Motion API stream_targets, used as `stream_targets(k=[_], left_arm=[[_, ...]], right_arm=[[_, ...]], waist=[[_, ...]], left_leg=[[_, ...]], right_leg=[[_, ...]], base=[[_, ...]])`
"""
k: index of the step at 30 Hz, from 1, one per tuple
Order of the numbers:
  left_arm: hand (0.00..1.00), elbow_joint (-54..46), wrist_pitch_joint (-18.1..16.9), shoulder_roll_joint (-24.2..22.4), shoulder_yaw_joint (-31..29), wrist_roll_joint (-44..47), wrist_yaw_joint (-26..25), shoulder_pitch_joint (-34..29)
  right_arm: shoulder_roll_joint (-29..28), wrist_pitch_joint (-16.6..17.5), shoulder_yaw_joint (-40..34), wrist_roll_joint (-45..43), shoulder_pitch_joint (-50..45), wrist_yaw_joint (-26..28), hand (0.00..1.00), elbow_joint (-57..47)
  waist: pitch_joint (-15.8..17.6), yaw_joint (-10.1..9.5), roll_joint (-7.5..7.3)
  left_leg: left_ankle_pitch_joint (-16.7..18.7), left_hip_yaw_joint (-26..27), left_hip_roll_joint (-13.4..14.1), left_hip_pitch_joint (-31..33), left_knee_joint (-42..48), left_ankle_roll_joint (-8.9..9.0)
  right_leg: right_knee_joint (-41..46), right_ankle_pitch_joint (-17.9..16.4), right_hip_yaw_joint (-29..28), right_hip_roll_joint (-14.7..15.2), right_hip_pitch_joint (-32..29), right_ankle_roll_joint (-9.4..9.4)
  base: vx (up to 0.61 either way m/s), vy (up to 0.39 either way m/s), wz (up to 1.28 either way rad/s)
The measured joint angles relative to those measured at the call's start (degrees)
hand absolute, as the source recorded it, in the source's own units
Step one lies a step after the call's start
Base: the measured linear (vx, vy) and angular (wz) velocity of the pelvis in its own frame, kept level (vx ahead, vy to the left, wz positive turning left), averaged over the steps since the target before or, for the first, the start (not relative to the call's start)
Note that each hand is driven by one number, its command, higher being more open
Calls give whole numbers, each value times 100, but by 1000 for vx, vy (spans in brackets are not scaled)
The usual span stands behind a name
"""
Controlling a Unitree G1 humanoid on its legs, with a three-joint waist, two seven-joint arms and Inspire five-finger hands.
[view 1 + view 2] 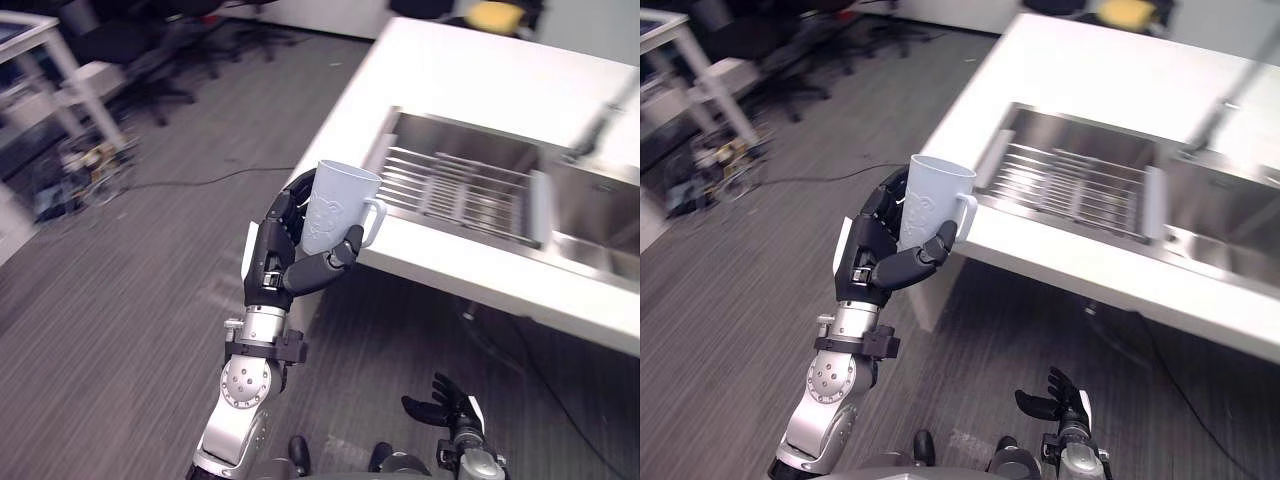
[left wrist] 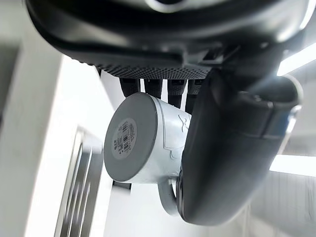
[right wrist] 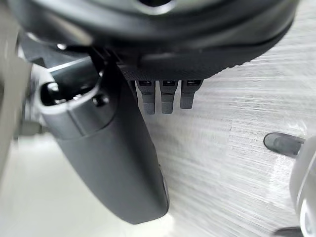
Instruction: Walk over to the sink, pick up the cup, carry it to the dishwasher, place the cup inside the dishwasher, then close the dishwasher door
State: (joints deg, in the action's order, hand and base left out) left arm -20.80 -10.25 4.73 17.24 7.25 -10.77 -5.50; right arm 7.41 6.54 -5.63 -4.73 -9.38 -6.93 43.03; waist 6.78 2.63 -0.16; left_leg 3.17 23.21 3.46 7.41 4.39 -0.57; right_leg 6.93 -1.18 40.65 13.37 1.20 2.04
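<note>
Grey striped floor (image 1: 120, 300) takes most of the head views. The white worktop (image 1: 470, 70) runs across the upper right, with the steel sink (image 1: 455, 132) sunk into it and a wire rack (image 1: 450, 190) lying in the basin.

The left hand (image 1: 280, 265) is raised in front of the worktop's near edge, and it has the cup (image 1: 335, 205). The fingers (image 2: 153, 88) curl round the far side of the body and the thumb (image 2: 227, 163) presses across the near side, so the grip is closed on the cup's wall. The cup is pale, upright, mouth up, long axis vertical. Its handle sticks out to the robot's right, toward the worktop, free of the grip. It is out of the sink, in the air over the floor, just beside the worktop edge and not touching it. The left wrist view looks at its flat base, which bears a round sticker.

The right hand (image 1: 440, 405) hangs low near the robot's body, well apart from the cup — fingers relaxed and straight, holding nothing.

Judgement: the pick-up looks done and the carry to the dishwasher comes next. The relation that matters is that the cup sits wholly in the left hand, axis upright and handle outward — so the placing falls to the left arm, and the wrist would need to turn if the cup is to go in mouth down. The free right hand looks best placed for the door.
</note>
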Motion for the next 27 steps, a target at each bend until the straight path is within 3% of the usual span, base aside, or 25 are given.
stream_targets(k=[1,2,3,4,6,7,8,9,10,11,12,15,17,18,20,21,23,26,27], left_arm=[[30,0,0,-41,-48,0,-5,-24],[30,8,5,-96,-181,8,-6,-95],[30,7,4,-121,-218,16,-4,-130],[30,-2,1,-128,-255,37,-12,-202],[30,8,7,-77,-389,115,-14,-368],[30,13,8,-82,-396,131,-15,-416],[30,22,39,-76,-366,200,2,-482],[30,27,70,-69,-334,213,6,-483],[30,29,78,-31,-316,230,12,-488],[30,36,85,-16,-318,230,7,-490],[30,38,90,16,-321,230,5,-491],[30,99,69,160,-306,236,12,-480],[30,171,72,160,-214,300,10,-477],[30,230,72,161,-121,300,28,-479],[30,244,74,230,-106,324,133,-511],[30,250,72,242,-121,421,145,-556],[30,271,58,242,-114,521,158,-606],[30,389,67,241,-77,519,302,-607],[30,527,117,221,79,513,459,-714]], right_arm=[[51,-2,5,41,20,0,90,7],[147,-14,23,122,66,-21,90,16],[209,-31,24,190,98,-42,90,21],[269,-59,24,220,165,-62,90,24],[353,-69,-16,344,378,-71,90,27],[375,-85,-23,413,440,-68,90,30],[383,-101,-14,492,533,-55,90,26],[379,-110,-6,496,545,-48,90,29],[316,-135,60,513,541,-5,90,18],[287,-143,131,533,540,6,90,-19],[212,-143,252,616,495,31,90,-153],[79,-66,391,613,410,78,90,-472],[75,-77,389,612,306,77,90,-536],[62,-90,376,613,161,77,90,-546],[-45,-168,380,614,-88,114,90,-628],[-85,-182,382,614,-177,159,90,-718],[-86,-172,384,617,-190,232,90,-871],[-47,-167,363,617,-222,225,90,-1027],[30,-158,374,666,-608,231,90,-886]], waist=[[0,-9,18],[-54,-1,132],[-60,-3,144],[-72,-18,142],[-83,-50,58],[-83,-52,59],[-66,-33,30],[-65,0,40],[-54,18,45],[-48,20,50],[-40,11,39],[-34,37,-14],[-22,114,-30],[-16,108,-62],[-37,14,-263],[-47,-74,-294],[-81,-182,-243],[-100,-155,-234],[-334,-7,-199]], left_leg=[[20,631,242,48,186,-31],[-32,1732,643,71,598,-137],[-11,1799,615,112,659,-154],[20,1673,491,144,664,-206],[150,1032,-40,209,646,-388],[204,873,-162,208,668,-452],[351,374,-468,150,797,-639],[414,165,-537,125,857,-700],[502,-237,-603,96,972,-684],[519,-406,-621,56,980,-682],[518,-722,-683,-63,946,-641],[525,-1372,-965,-293,914,-592],[559,-1710,-1077,-335,984,-533],[584,-1875,-1112,-428,981,-491],[658,-1884,-1169,-553,981,-382],[727,-1898,-1100,-594,986,-304],[806,-1884,-842,-518,979,-169],[837,-1854,-594,-535,919,10],[566,-1715,-273,-797,452,181]], right_leg=[[8,-1,224,25,58,0],[156,-62,750,110,239,88],[259,-80,925,201,291,107],[395,-109,1128,327,376,130],[1292,-399,1376,1015,537,281],[1635,-423,1340,1219,552,247],[2694,-300,798,1709,461,-73],[3109,-257,232,1767,315,-278],[3736,-644,-1182,1424,-147,-193],[3904,-852,-1793,1117,-341,-84],[3977,-1180,-2676,585,-623,-8],[3014,-1621,-4258,-211,-1265,143],[2603,-1645,-4851,-475,-1400,205],[2309,-1582,-4997,-572,-1400,278],[1685,-777,-4795,-530,-1318,307],[1577,-806,-4770,-564,-1230,486],[1150,-703,-4715,-791,-1118,373],[774,-511,-4674,-1020,-972,222],[-398,243,-4688,-1310,-440,10]], base=[[36,107,216],[48,109,169],[43,179,178],[35,198,151],[61,236,167],[123,304,178],[132,265,157],[170,255,202],[118,96,148],[158,79,172],[188,59,139],[214,21,120],[185,-50,128],[208,-99,155],[225,-131,101],[184,-144,28],[143,-150,-7],[114,-138,-15],[51,-56,-6]])
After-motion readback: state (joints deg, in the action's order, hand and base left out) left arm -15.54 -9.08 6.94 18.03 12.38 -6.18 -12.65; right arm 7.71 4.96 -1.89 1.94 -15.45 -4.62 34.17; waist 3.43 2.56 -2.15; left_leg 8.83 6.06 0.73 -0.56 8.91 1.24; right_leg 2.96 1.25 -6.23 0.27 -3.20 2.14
